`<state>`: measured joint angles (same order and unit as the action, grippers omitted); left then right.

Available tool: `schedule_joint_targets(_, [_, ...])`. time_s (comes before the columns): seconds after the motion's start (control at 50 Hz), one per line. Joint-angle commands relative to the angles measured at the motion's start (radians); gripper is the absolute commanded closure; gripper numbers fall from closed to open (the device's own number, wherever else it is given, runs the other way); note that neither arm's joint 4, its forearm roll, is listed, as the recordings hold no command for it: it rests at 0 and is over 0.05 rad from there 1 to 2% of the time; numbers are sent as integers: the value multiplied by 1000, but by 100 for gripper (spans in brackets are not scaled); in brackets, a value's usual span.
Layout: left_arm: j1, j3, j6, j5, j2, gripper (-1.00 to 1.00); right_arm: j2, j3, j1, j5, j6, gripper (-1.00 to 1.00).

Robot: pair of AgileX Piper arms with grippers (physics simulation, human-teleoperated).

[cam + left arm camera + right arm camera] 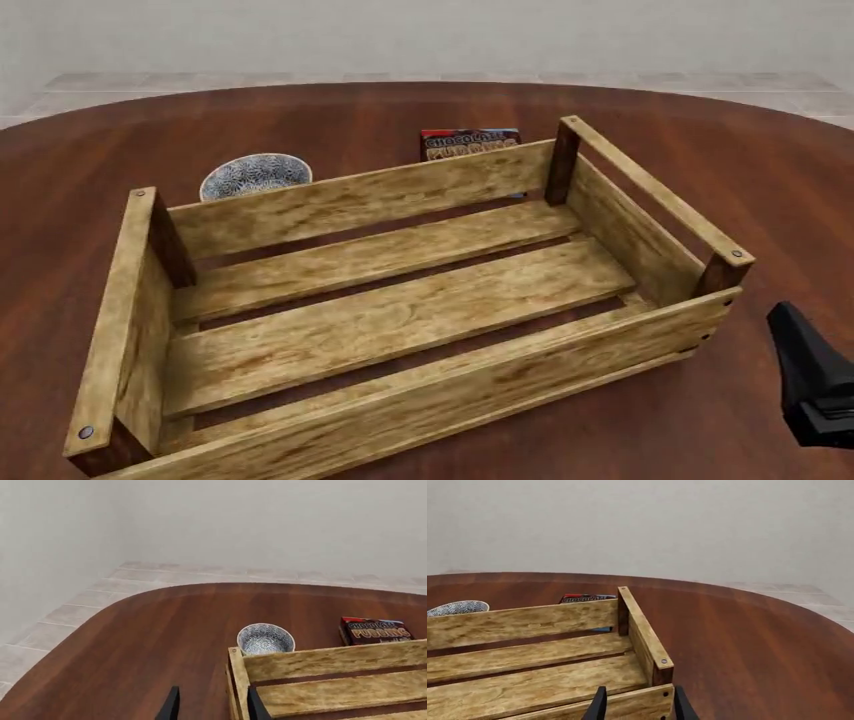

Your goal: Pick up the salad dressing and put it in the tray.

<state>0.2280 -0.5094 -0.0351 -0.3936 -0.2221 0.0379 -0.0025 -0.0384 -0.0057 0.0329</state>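
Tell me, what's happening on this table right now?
Nothing is being handled yet. A wooden slatted crate sits in the middle of the round table, its floor bare. Behind it stand a patterned bowl and a chocolate pudding box. The left gripper and right gripper hang open, holding nothing. No salad dressing bottle shows in any view.
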Motion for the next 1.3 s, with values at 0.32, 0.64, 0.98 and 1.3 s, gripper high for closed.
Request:
schedule_joint_targets(0.32, [204, 16, -3, -38, -84, -100, -7, 0, 7, 1, -28, -100])
schedule_joint_targets(0.64, [249, 0, 1, -130, -95, -100, -2, 0, 4, -2, -28, -100])
schedule_joint_targets(0.98, [305, 36, 18, -152, -89, -100, 10, 1, -2, -11, -20, -100])
schedule_joint_targets(1.3, [350, 74, 40, -172, -60, -100, -1, 1, -8, 2, -13, -100])
